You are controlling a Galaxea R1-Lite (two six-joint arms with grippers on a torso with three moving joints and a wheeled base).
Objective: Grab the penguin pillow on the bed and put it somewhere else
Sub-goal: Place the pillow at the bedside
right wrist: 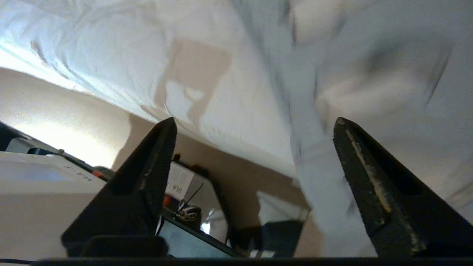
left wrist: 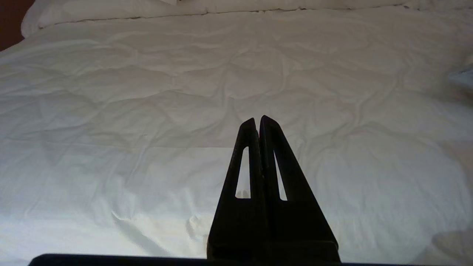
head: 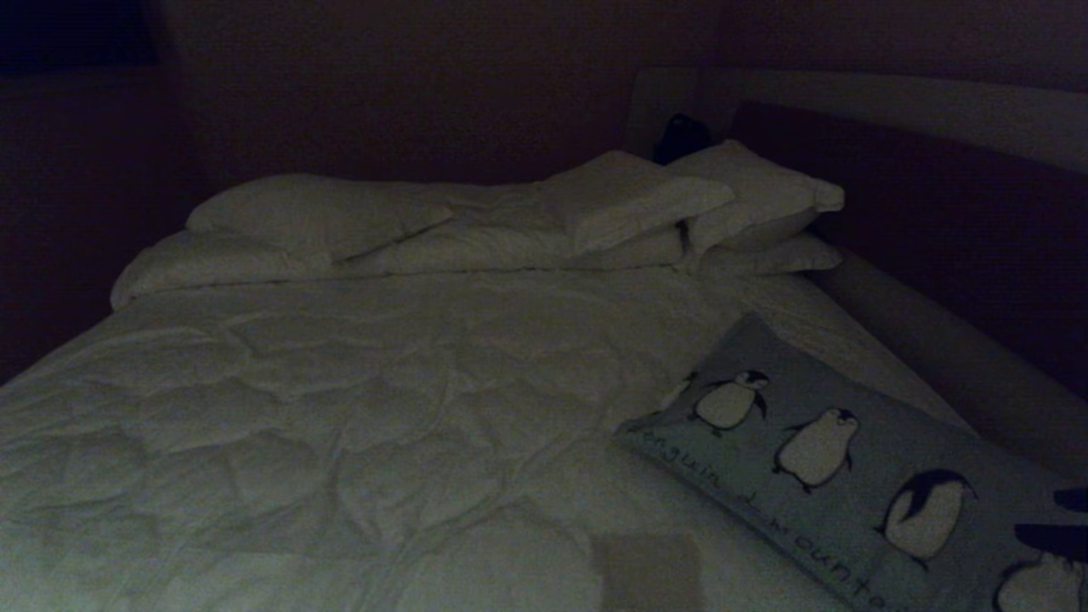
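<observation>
The grey-blue penguin pillow (head: 850, 476) lies flat at the bed's right side on the white duvet (head: 340, 408), one end pointing at the headboard. At the head view's right edge, my right gripper (head: 1067, 518) shows as two dark fingertips over the pillow's near end. In the right wrist view the right gripper (right wrist: 255, 120) stands open, with the blurred pillow (right wrist: 369, 55) beyond it and its edge running between the fingers, gripped by neither. My left gripper (left wrist: 257, 119) is shut and hangs over bare duvet (left wrist: 147, 111); a pillow corner (left wrist: 463, 75) shows at the side.
Plain white pillows (head: 629, 204) are stacked at the head of the bed, with a dark object (head: 680, 136) behind them. The pale padded frame (head: 935, 340) runs along the right side. Below the mattress edge, the right wrist view shows the robot's white body (right wrist: 37, 192).
</observation>
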